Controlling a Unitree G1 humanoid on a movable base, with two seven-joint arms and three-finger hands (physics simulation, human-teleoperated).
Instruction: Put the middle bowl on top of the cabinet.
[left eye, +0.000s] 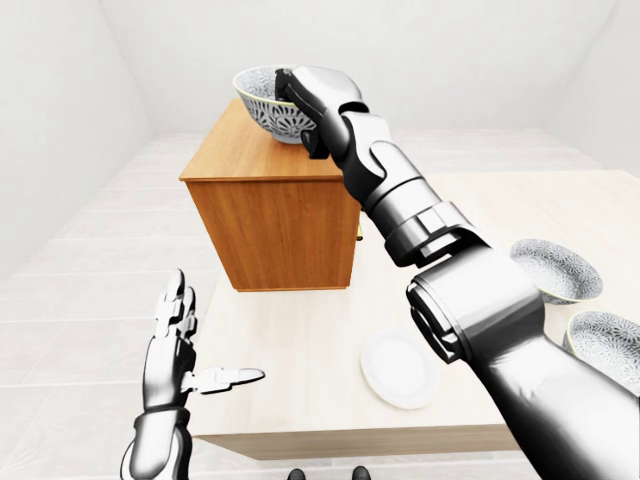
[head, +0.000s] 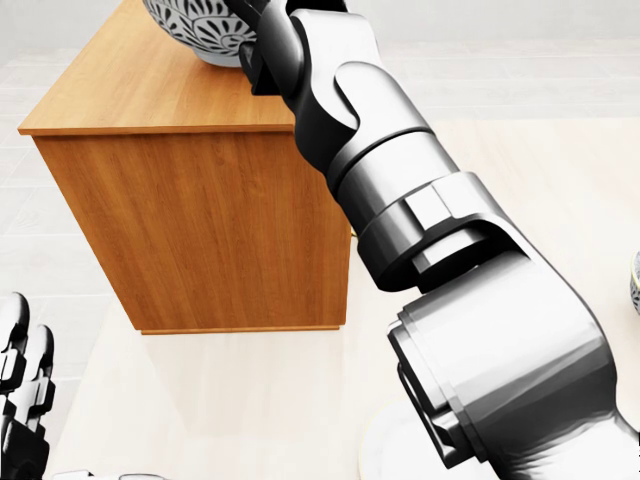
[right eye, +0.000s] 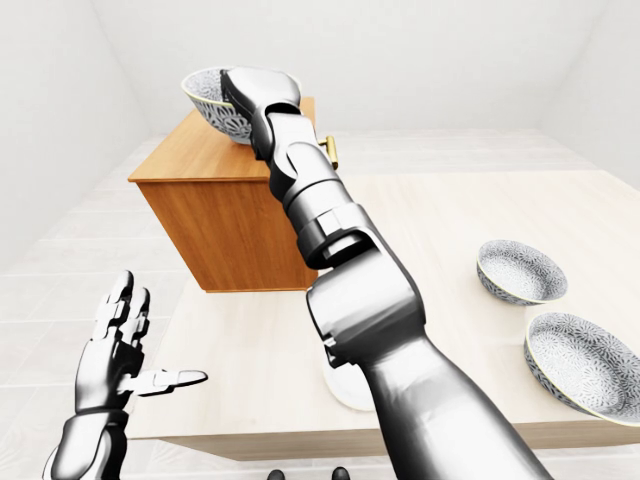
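Observation:
The patterned middle bowl is over the top of the wooden cabinet, near the top's far right part. My right hand is shut on its rim, fingers hooked over the right edge. Whether the bowl's base touches the wood I cannot tell. In the head view the bowl shows only at the upper edge, with my right arm filling the right half. My left hand is open, fingers spread, low at the left beside the table, holding nothing.
Two other patterned bowls sit at the table's right side. A white plate lies near the table's bottom edge, partly under my right arm. The cabinet's brass handle sticks out on its right face.

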